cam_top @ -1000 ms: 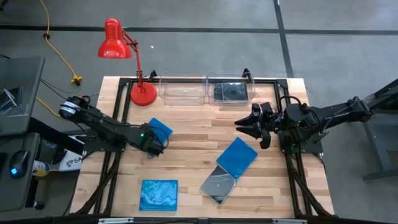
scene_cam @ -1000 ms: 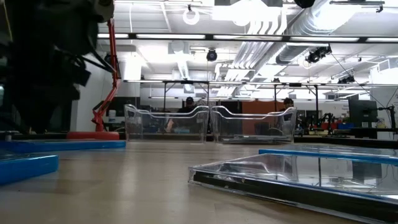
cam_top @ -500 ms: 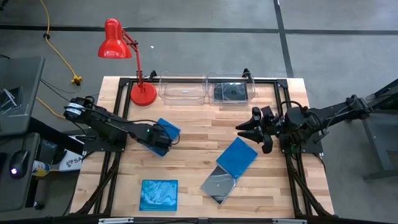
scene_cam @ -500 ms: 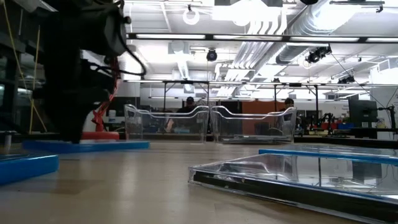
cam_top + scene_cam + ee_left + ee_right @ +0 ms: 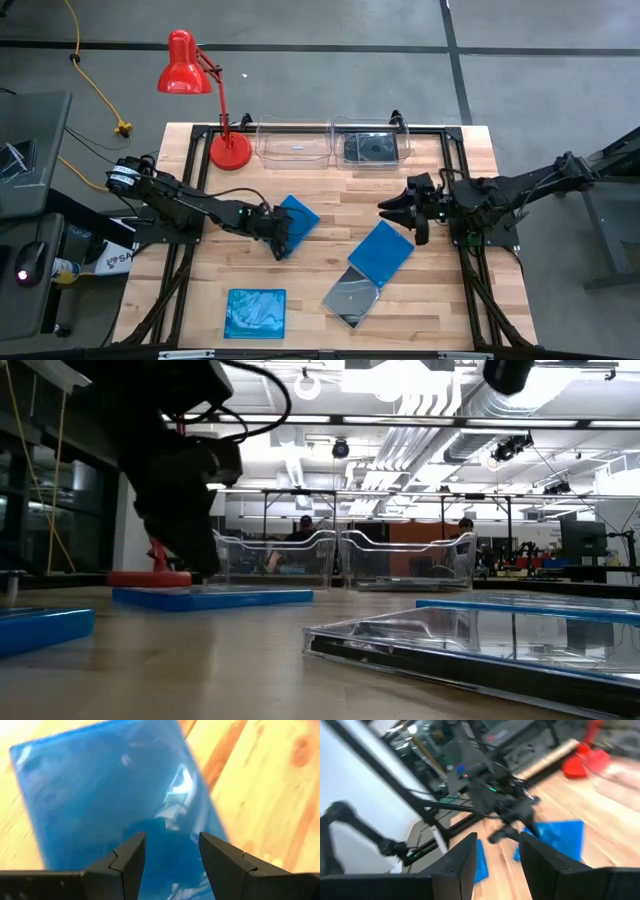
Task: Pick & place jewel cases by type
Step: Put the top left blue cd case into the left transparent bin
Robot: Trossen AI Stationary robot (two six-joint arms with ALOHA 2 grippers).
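My left gripper (image 5: 280,237) is open and stands low over a blue jewel case (image 5: 298,221) near the table's middle. In the low view that case (image 5: 212,598) lies flat on the wood under the gripper (image 5: 195,555). A second blue case (image 5: 381,252) overlaps a smoky clear case (image 5: 352,296) right of centre. A third blue case (image 5: 255,313) lies by the near edge. A dark case (image 5: 370,148) sits in the right bin. My right gripper (image 5: 396,210) is open and hovers right of centre, touching nothing. My left gripper (image 5: 170,840) has its open fingers down on the blue case's top face (image 5: 167,812), toward its left near edge, slanting down from the table's left. The fingertips' meeting with the plastic is hidden by the fingers themselves. The case lies flat on the table.
Two clear bins (image 5: 295,143) (image 5: 395,140) stand side by side at the far edge. A red desk lamp (image 5: 228,150) stands left of them. Bare wood lies between the left gripper's case and the near blue case. In the low view people show in the room behind.
My left gripper has moved toward the table's right edge and a little nearer. The blue case under it has slid along the wood with it and turned slightly. My right gripper has drifted a little downward.
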